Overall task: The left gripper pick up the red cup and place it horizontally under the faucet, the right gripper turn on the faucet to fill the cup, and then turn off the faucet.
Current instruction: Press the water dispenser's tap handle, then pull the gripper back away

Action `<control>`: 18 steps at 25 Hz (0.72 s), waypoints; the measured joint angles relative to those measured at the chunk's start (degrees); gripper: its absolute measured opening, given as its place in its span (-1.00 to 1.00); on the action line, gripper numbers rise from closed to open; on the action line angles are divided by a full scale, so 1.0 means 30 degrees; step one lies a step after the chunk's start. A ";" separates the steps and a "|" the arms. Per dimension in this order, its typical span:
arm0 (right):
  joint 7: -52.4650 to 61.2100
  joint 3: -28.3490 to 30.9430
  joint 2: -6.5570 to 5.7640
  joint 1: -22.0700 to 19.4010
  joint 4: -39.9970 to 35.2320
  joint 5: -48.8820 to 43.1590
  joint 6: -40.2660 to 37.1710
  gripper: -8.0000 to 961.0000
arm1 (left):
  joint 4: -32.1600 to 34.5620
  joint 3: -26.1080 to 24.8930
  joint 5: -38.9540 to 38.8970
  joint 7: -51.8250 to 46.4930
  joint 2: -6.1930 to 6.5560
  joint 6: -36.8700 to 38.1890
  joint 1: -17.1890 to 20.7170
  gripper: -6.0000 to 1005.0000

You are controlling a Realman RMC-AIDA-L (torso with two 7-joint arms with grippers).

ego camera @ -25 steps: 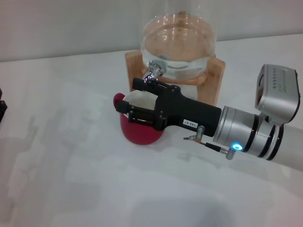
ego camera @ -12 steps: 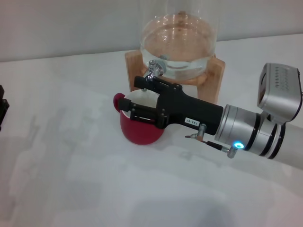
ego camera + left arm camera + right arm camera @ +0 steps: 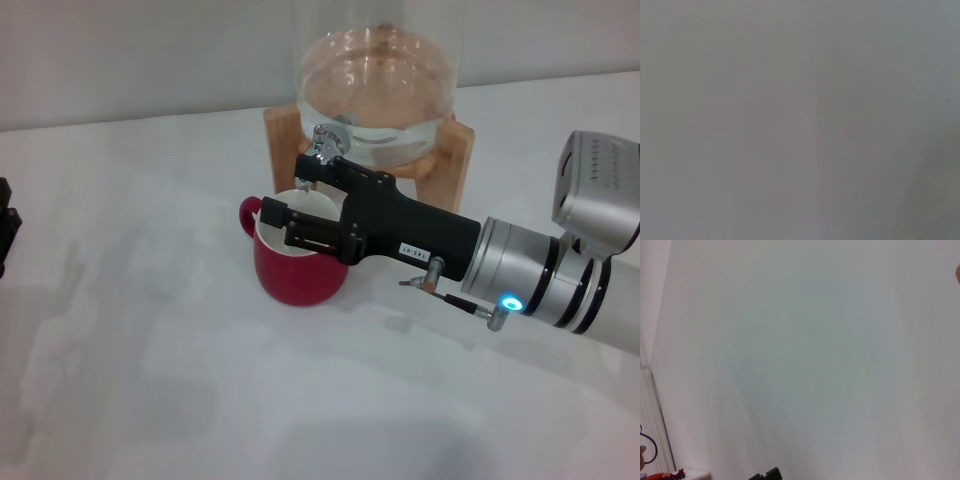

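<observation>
White tabletop (image 3: 200,400) fills the near ground, and on it the red cup (image 3: 298,270) stands upright with its handle toward the robot's left, directly below the faucet (image 3: 326,143). The right gripper (image 3: 300,200) reaches in from the right above the cup's mouth, its jaws spread, one tip by the faucet's lever and the other over the rim. Behind stands the glass jar (image 3: 380,90) on its wooden stand (image 3: 455,160); the left gripper (image 3: 6,225) sits at the far left edge, its claw state impossible to tell.
</observation>
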 joint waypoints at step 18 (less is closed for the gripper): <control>-0.0001 0.0192 -0.0112 -0.0029 -0.0003 -0.0051 -0.0048 0.75 | -0.0001 0.0175 0.0000 0.0000 0.0000 -0.0341 -0.0191 0.63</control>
